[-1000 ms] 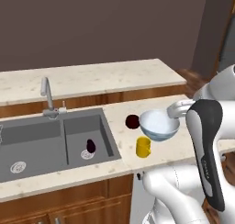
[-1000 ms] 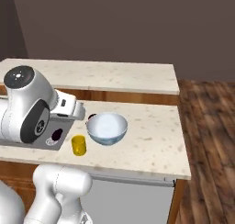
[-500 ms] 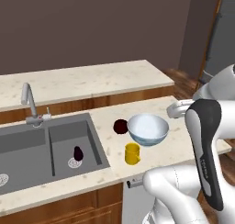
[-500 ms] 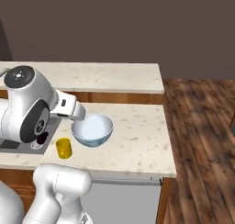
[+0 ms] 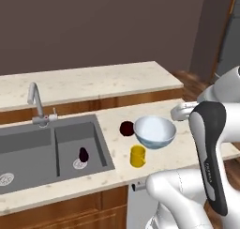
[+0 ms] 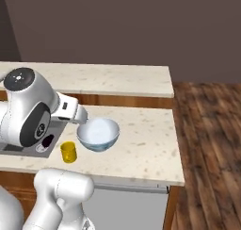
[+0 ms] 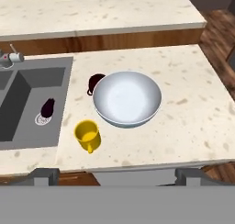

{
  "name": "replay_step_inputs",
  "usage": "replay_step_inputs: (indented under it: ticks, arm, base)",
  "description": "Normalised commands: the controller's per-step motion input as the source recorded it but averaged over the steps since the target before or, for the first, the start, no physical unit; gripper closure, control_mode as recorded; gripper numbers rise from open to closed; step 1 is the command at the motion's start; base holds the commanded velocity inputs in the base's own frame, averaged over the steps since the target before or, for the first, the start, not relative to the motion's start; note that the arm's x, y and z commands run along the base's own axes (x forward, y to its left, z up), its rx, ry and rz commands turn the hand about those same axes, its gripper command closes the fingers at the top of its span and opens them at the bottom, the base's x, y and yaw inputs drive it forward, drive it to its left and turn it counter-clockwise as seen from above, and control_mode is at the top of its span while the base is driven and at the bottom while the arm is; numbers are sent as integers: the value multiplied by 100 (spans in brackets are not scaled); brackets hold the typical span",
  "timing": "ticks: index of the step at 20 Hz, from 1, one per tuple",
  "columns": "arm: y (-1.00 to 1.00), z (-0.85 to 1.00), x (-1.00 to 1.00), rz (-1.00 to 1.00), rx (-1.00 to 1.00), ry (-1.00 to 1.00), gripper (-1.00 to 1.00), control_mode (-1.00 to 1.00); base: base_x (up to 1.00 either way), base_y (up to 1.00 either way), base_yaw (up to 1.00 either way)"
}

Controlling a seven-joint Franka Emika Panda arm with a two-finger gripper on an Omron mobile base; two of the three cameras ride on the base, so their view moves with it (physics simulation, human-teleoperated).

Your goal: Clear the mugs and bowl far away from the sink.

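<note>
Partly hidden – dark mug (image 7: 95,82) behind bowl (image 7: 127,98), sink (image 7: 27,103) cropped

The wide, round, pale blue-white bowl (image 7: 127,98) sits on the speckled stone surface (image 7: 193,113), straight ahead of the jaws. The small yellow mug (image 7: 87,135) stands nearer, to its left. A dark maroon mug (image 7: 95,83) touches the bowl's far left side. A dark purple eggplant lies in the grey sink (image 7: 27,106), further left.

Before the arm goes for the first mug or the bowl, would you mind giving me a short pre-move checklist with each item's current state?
1. Gripper open and holding nothing: ok.
2. Bowl upright on the counter, unobstructed from above: ok.
3. Yellow mug upright, standing apart from the bowl: ok.
4. Dark mug on the counter clear of the bowl: not ok, it sits right against the rim.
5. Dark purple eggplant in the sink away from the sink: not ok, it lies by the drain.
6. Free counter to the right: ok.
</note>
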Motion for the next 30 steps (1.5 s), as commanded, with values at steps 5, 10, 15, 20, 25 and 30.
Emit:
replay_step_inputs:
  ticks: [5,10,15,20,25,30]
  arm:
    - [0,0,0,0,0,0,-100,100]
    - [0,0,0,0,0,0,-100,100]
    - [0,0,0,0,0,0,-100,100]
    - [0,0,0,0,0,0,-100,100]
    - [0,0,0,0,0,0,-100,100]
    - [0,0,0,0,0,0,-100,100]
  base:
    - [0,1,42]
    - [-37,0,33]
    - [-60,-2,17]
    - [-7,-3,13]
    - [17,-19,15]
    - [0,-44,8]
